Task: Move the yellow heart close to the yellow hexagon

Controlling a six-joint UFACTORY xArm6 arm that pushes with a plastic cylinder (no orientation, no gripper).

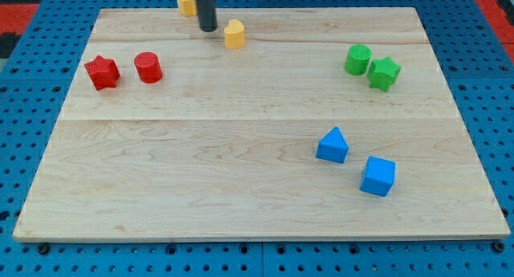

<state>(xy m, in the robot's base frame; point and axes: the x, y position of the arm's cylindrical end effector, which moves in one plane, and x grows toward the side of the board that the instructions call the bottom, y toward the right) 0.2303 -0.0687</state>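
Note:
Two yellow blocks lie near the view's top, left of centre. One [234, 34], which looks like the yellow heart, lies on the wooden board [241, 181]. The other [186, 2], which looks like the yellow hexagon, sits at the board's top edge and is partly hidden by my gripper. My tip [208, 29] stands between them, just left of the heart and below and to the right of the hexagon. I cannot tell whether the tip touches either block.
A red star [102, 71] and a red cylinder [148, 67] lie at the left. A green cylinder [357, 59] and a green star [384, 73] touch at the upper right. A blue triangular block [332, 144] and a blue cube [377, 176] lie at the lower right.

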